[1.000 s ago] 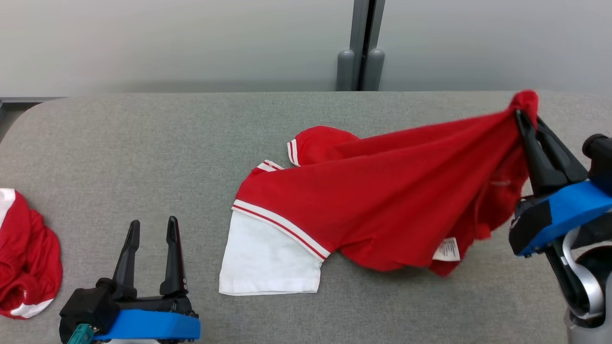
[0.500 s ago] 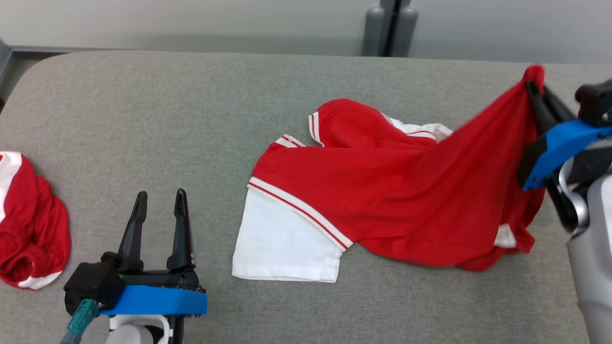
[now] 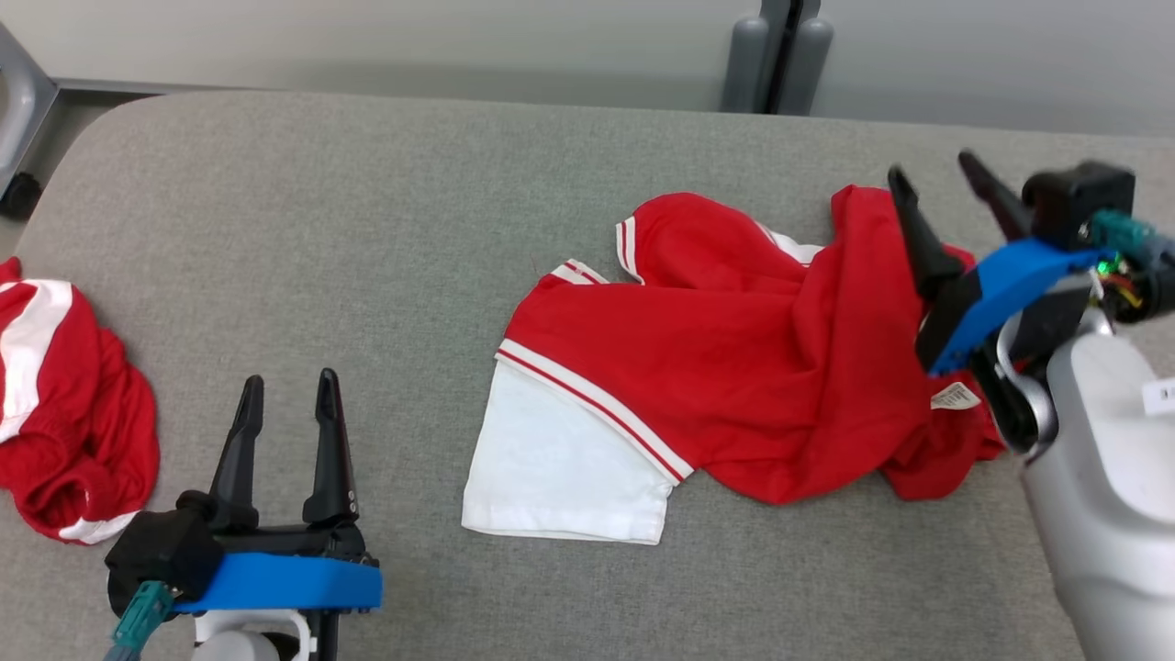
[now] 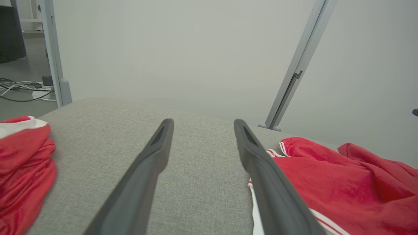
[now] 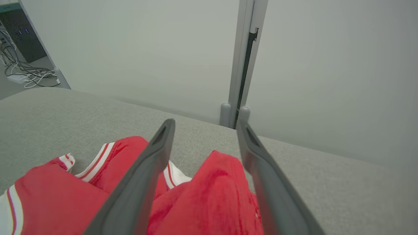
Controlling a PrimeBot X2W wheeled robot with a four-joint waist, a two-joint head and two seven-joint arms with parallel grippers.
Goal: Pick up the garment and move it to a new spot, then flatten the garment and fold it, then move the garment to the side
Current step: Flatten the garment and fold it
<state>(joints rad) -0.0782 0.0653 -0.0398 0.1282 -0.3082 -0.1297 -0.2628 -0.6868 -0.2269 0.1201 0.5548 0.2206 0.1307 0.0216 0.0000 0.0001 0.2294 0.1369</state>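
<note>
Well off to the left of the left gripper [image 3: 289,378], a crumpled red-and-white garment [image 3: 64,413] on the grey table [image 3: 321,211]; that gripper's fingers stand wide apart, with nothing between them. Between the two grippers, a red T-shirt [image 3: 734,367] lies rumpled, its white sleeve [image 3: 560,468] nearest the left gripper. Right gripper [image 3: 932,167]: fingers spread wide above the shirt's bunched edge, a red fold rising between them, unclamped.

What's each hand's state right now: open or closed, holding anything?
Left hand: open, holding nothing.
Right hand: open, gripping nothing; the red garment lies slack on the table beneath it.
</note>
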